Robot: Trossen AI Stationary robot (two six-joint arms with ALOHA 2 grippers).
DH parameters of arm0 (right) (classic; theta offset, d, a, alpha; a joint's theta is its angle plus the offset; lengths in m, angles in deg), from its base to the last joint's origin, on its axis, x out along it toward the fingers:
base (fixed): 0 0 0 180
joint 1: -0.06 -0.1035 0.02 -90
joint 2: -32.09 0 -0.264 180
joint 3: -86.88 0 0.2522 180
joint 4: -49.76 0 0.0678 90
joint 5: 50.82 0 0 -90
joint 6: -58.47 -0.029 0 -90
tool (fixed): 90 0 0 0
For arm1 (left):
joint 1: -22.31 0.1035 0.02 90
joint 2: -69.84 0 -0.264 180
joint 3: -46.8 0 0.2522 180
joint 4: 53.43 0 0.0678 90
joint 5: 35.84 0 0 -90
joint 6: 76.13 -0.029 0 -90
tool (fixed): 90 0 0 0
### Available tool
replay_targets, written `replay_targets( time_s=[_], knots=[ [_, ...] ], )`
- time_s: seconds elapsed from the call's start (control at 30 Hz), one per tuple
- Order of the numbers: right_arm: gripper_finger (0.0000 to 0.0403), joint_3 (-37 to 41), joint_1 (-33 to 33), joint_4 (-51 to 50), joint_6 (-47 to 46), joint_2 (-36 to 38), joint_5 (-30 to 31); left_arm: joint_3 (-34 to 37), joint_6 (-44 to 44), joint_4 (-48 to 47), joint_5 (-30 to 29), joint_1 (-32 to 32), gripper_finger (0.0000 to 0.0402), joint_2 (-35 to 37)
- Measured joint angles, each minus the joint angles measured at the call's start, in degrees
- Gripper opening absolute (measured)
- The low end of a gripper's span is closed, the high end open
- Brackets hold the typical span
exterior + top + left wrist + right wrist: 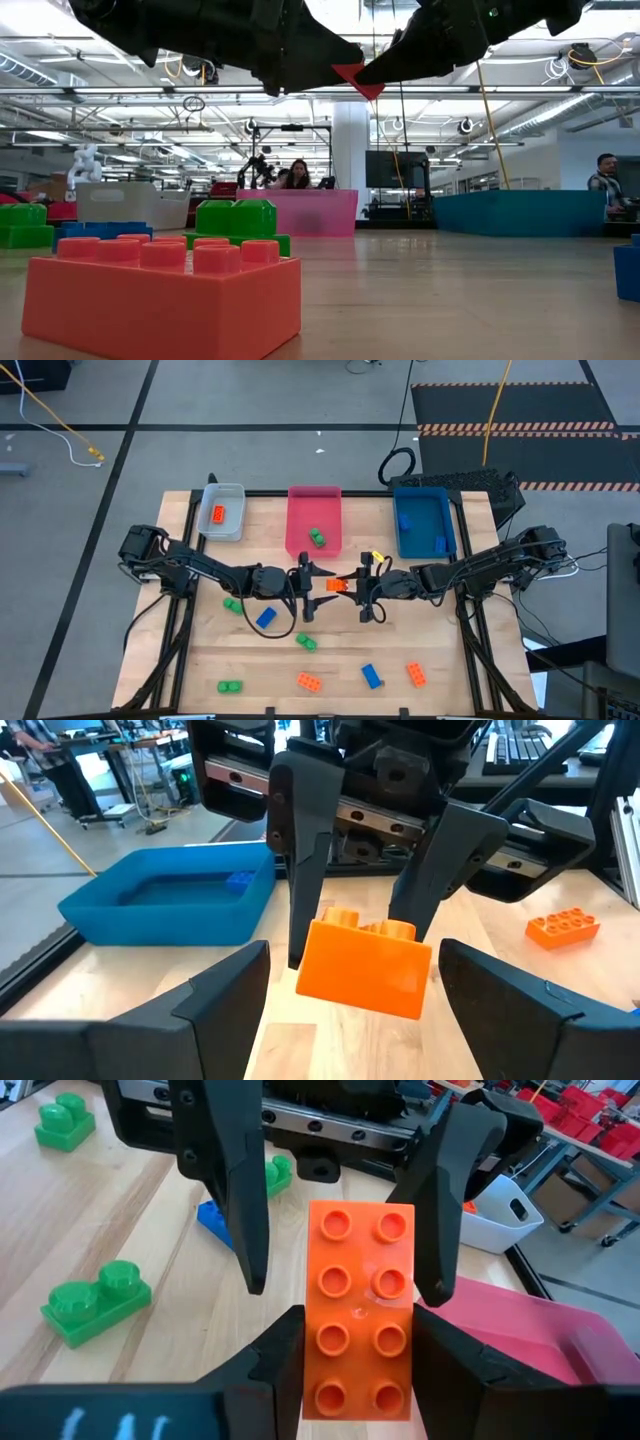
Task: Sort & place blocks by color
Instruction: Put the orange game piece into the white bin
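Dark, the left gripper (302,586) sits just left of frame centre, fingers open around an orange block (336,585) at centre without touching it; the right gripper (364,588), just right of it, clamps that block above the surface (440,650).

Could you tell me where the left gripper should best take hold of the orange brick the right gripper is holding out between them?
Likely the free end of the orange brick. The right gripper clamps the long sides at its own end; the left gripper faces it, open, fingers either side of the far end. Closing on those flat long sides, approaching end-on from the left, looks safest.
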Motion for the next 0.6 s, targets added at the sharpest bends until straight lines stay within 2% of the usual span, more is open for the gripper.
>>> replay_targets(
  time_s=[0.37, 0.6],
  knots=[
    [0.0131, 0.0, 0.0, -0.7, -0.02, 0.0, 0.1, 0.02, -0.24, 1.29, -0.02, -0.07, 0.0288, 0.0],
    [0.0131, 0.0, 0.09, -0.61, -0.04, 0.0, 0.15, 0.02, -0.24, 1.49, 0.02, -0.07, 0.022, 0.0]
  ],
)
